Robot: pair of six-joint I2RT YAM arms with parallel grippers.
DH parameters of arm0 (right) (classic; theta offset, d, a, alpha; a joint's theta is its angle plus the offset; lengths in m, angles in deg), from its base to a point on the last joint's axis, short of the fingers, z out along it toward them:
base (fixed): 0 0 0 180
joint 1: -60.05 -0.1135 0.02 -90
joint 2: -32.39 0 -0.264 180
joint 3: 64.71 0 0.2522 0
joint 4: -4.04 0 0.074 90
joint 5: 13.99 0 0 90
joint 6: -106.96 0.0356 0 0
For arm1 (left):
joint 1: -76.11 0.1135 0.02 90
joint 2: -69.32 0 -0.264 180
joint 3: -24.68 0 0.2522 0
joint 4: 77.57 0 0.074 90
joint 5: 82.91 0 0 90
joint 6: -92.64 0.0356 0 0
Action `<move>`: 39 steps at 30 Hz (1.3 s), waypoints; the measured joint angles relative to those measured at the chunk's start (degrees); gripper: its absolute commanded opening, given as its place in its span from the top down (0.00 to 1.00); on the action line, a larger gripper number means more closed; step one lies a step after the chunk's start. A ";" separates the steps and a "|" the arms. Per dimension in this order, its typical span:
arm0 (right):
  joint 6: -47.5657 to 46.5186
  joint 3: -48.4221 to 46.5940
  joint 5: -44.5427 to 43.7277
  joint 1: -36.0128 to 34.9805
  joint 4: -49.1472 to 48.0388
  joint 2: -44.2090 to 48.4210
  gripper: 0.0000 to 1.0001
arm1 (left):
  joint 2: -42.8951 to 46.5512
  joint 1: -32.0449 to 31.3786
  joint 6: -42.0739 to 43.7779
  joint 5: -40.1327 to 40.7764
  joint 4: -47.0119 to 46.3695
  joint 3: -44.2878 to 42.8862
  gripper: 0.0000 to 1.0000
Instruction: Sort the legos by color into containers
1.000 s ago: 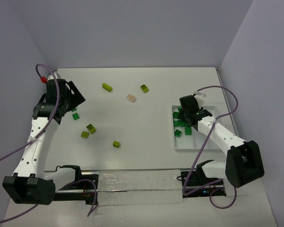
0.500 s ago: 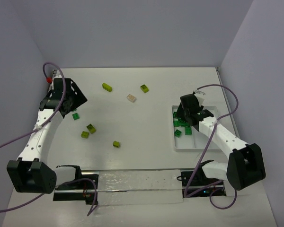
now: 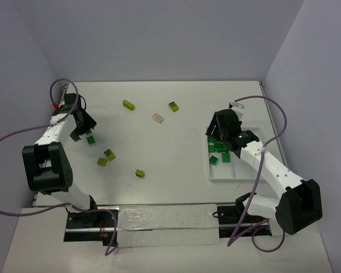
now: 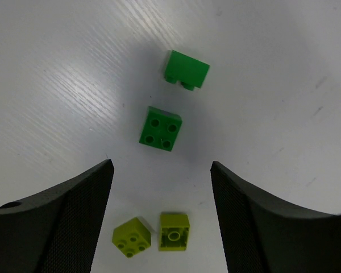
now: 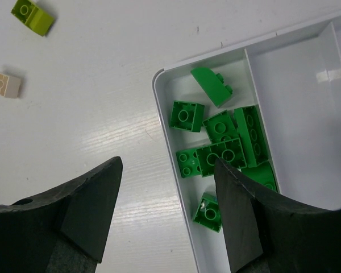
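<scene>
Looking at the left gripper (image 4: 160, 166): jaws spread wide, nothing held; a dark green 2x2 brick (image 4: 160, 128) sits just ahead, centred on the gap; it's tiny, light, rigid, slick plastic, so I'd pinch the flat side walls squarely or it probably squirts out; right gripper (image 5: 167, 164) is open and empty too, with the dark green pile (image 5: 227, 145) in the tray (image 5: 159, 85) just below it.

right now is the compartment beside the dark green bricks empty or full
Empty where visible: the compartment shows only bare white floor.

walls (image 3: 159, 40): plain pale lavender, three sides | table (image 3: 176, 142): white, faint wood grain | light: soft, even
</scene>
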 measured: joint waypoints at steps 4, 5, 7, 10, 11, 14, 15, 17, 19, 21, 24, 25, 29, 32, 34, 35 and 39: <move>-0.07 -0.02 0.70 -0.08 -0.35 -0.07 0.27 | -3.45 1.25 -0.10 -0.57 -1.11 -0.14 0.13; -0.16 -0.02 0.77 -0.08 -0.50 -0.16 0.27 | -4.56 1.38 -0.06 -0.80 -1.43 -0.34 0.09; -0.20 0.00 0.96 -0.08 -0.71 -0.49 0.26 | -6.60 1.55 -0.05 -1.33 -2.33 -0.55 0.08; -0.18 -0.02 1.24 -0.08 -0.85 -0.89 0.26 | -9.36 1.63 -0.06 -2.05 -3.14 -0.70 0.12; -0.17 -0.02 1.30 -0.08 -0.85 -0.90 0.26 | -9.96 1.62 -0.07 -2.32 -3.22 -0.70 0.15; -0.14 -0.01 1.41 -0.10 -0.88 -0.91 0.26 | -11.64 1.62 -0.13 -3.05 -3.65 -0.70 0.21; -0.12 -0.01 1.42 -0.10 -0.88 -0.91 0.26 | -12.13 1.62 -0.19 -3.23 -3.86 -0.68 0.25; -0.11 0.00 1.45 -0.10 -0.87 -0.91 0.26 | -12.99 1.61 -0.40 -3.52 -4.04 -0.69 0.34; -0.11 -0.02 1.46 -0.14 -0.86 -0.91 0.26 | -13.43 1.61 -0.64 -3.51 -4.07 -0.68 0.45; -0.12 -0.01 1.44 -0.20 -0.85 -0.91 0.26 | -13.43 1.61 -0.97 -3.60 -4.17 -0.66 0.67; -0.13 -0.02 1.42 -0.23 -0.83 -0.91 0.26 | -13.43 1.39 -1.21 -3.68 -4.29 -0.61 0.91; -0.13 -0.01 1.42 -0.23 -0.81 -0.87 0.26 | -13.35 1.13 -1.26 -3.56 -4.26 -0.61 0.95; -0.07 -0.02 1.42 -0.23 -0.73 -0.31 0.26 | -12.28 -1.99 -0.97 -2.42 -3.28 -0.61 1.00; 0.22 -0.02 1.32 -0.35 -0.25 0.88 0.26 | -9.10 -8.47 0.32 -1.35 -1.42 -1.16 1.00; 0.36 -0.01 1.20 -0.49 0.19 2.05 0.26 | -6.36 -14.34 1.19 -1.04 -0.56 -1.96 1.00; 0.45 -0.01 1.13 -0.58 0.53 2.76 0.26 | -5.04 -17.45 1.50 -1.11 -0.25 -2.52 1.00; 0.97 0.00 0.31 -0.98 1.85 5.85 0.26 | -1.09 -30.75 1.79 -2.36 -0.12 -4.67 0.94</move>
